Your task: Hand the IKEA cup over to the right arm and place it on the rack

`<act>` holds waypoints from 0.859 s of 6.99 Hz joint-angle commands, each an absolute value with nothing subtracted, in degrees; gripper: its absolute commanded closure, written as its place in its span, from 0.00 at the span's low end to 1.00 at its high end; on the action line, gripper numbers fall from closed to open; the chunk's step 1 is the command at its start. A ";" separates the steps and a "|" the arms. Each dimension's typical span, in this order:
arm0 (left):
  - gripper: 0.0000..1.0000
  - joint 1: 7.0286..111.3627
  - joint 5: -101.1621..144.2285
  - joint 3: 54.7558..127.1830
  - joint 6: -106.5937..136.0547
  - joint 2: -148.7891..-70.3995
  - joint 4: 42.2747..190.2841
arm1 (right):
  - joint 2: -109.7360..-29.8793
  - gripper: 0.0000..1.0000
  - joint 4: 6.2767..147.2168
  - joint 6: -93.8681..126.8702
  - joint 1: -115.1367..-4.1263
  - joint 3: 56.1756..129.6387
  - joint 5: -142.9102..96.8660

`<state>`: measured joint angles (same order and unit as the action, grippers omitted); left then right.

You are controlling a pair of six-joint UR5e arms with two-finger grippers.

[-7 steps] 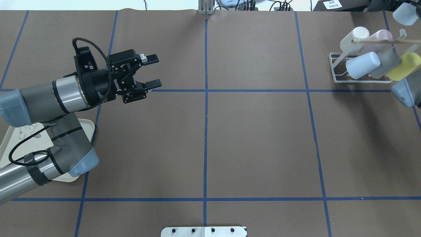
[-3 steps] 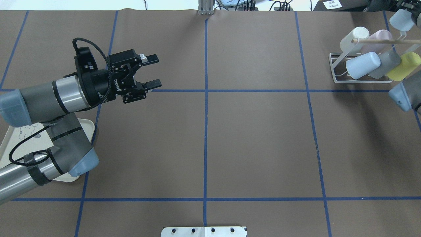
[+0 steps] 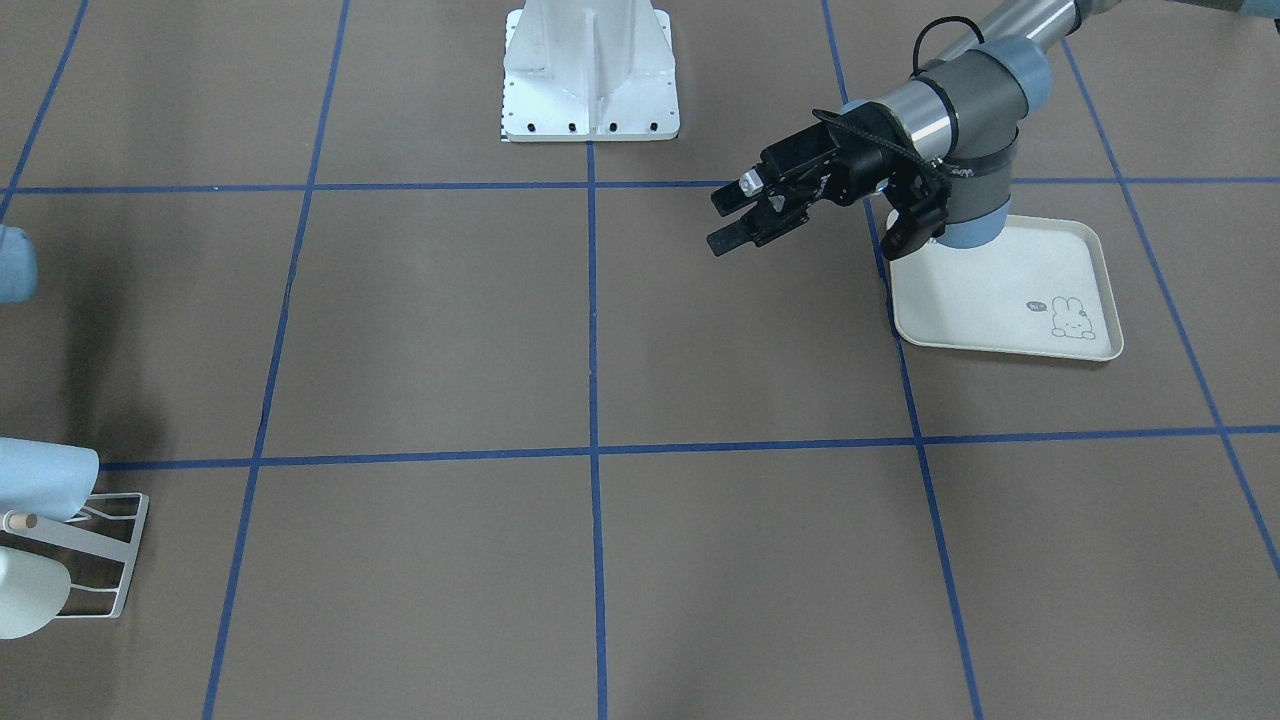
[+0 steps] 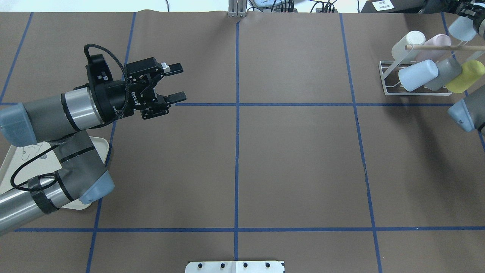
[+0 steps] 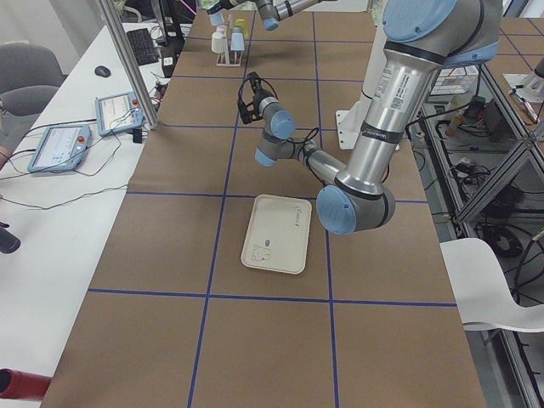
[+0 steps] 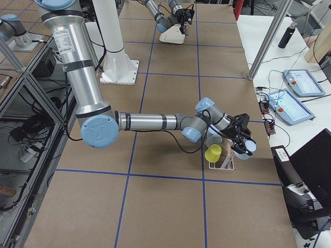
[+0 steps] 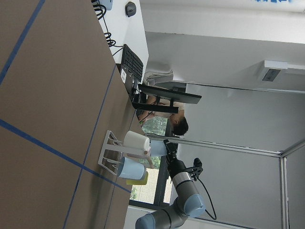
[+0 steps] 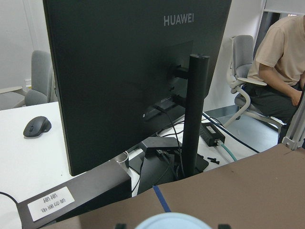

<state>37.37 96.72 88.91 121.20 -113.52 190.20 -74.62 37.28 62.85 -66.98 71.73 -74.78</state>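
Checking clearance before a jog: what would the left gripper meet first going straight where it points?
The way looks free: the black two-finger left gripper points across the brown table; far off, perhaps the white wire rack.

At the table's far right corner, the pale blue cup (image 4: 461,29) gripped by the right gripper (image 4: 469,10) has shifted from the far edge toward the rack (image 4: 382,77). The right arm's joint cap (image 4: 460,118) has moved nearer the near edge.

The right gripper (image 4: 469,11) is mostly cut off at the overhead view's corner. Its wrist camera catches only the rim of the pale blue cup (image 8: 174,223) between the jaws. The rack (image 3: 105,545) runs off the front view's edge.
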 commanded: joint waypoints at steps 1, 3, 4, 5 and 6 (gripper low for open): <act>0.08 37.27 96.68 88.68 121.20 -113.73 190.20 | -75.06 0.68 37.27 63.11 -66.80 72.07 -74.79; 0.08 37.27 96.77 88.68 121.20 -113.64 190.20 | -75.41 0.01 37.27 62.93 -66.10 71.55 -74.71; 0.08 37.27 96.77 88.59 121.20 -113.64 190.20 | -75.50 0.00 37.27 62.93 -65.83 71.54 -74.62; 0.08 37.61 96.77 88.25 121.03 -113.64 190.20 | -75.50 0.00 37.27 63.02 -65.57 71.54 -74.71; 0.07 38.23 96.94 87.63 117.89 -113.56 190.11 | -75.50 0.00 37.18 62.84 -65.57 72.85 -75.23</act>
